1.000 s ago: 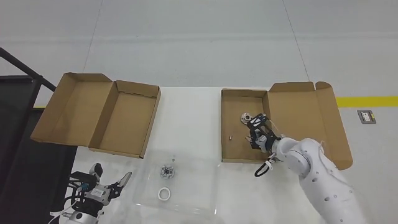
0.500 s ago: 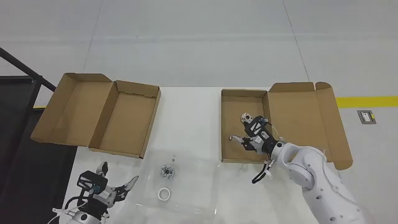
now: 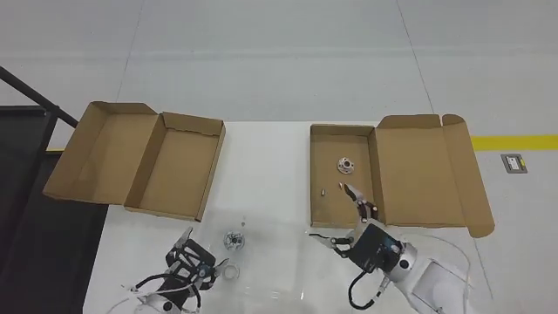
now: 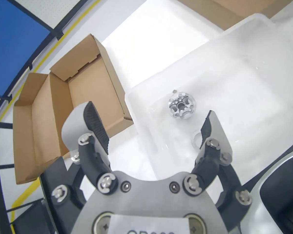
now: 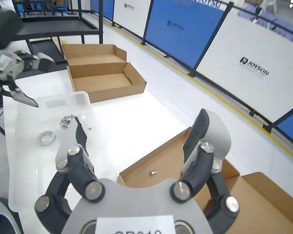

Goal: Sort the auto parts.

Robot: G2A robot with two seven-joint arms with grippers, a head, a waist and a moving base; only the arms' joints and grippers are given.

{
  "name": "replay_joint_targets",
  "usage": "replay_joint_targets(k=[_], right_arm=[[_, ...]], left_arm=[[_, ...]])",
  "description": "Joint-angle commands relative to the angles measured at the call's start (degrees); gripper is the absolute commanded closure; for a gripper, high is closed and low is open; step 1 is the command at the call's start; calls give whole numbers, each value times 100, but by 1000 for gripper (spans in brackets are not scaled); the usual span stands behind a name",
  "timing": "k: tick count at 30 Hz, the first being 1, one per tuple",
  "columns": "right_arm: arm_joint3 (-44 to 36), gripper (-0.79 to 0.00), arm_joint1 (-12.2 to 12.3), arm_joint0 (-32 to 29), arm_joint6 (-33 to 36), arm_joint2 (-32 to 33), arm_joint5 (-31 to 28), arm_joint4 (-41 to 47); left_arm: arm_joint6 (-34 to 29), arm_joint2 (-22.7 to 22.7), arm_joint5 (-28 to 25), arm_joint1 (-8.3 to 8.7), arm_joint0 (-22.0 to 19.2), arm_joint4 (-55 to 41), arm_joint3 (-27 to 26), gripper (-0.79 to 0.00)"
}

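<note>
A toothed metal hub [image 4: 182, 105] [image 3: 234, 241] and a pale ring [image 5: 47, 138] [image 3: 228, 271] lie in a clear plastic tray [image 4: 234, 74]. My left gripper [image 4: 153, 125] [image 3: 199, 257] hangs open well above the tray's near left end, and one finger half hides the ring. The right cardboard box [image 3: 340, 214] holds a metal flange [image 3: 346, 165], a small screw [image 3: 323, 193] [image 5: 153, 172] and another small part [image 3: 355, 194]. My right gripper [image 5: 139, 132] [image 3: 336, 242] is open and holds nothing, near the box's front wall.
An open cardboard box [image 3: 170, 170] [image 5: 105, 74] with nothing in it lies at the table's left, its lid flap out over the edge. The right box's lid [image 3: 427, 174] lies flat to the right. A black rack [image 5: 51, 25] stands beyond the table's left end.
My right gripper has risen out of the right box, and a small part now lies where it was. My left gripper has moved right, over the tray.
</note>
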Motion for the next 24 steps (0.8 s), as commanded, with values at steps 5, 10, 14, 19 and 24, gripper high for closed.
replay_joint_targets(k=[5, 10, 14, 19, 24], right_arm=[[-63, -785, 3, -204, -185, 29, 253, -135], [-63, -785, 3, -204, -185, 29, 253, -135], [-63, -785, 3, -204, -185, 29, 253, -135], [-63, -785, 3, -204, -185, 29, 253, -135], [-63, -785, 3, -204, -185, 29, 253, -135]], left_arm=[[154, -18, -61, 2, 4, -10, 6, -785], [64, 54, -1, -6, 5, 76, 54, -785], [-594, 509, 178, -51, -140, 440, 11, -785], [-1892, 1036, 44, -130, -681, 451, 156, -785], [-3026, 1569, 198, -262, -1440, 204, 667, -785]])
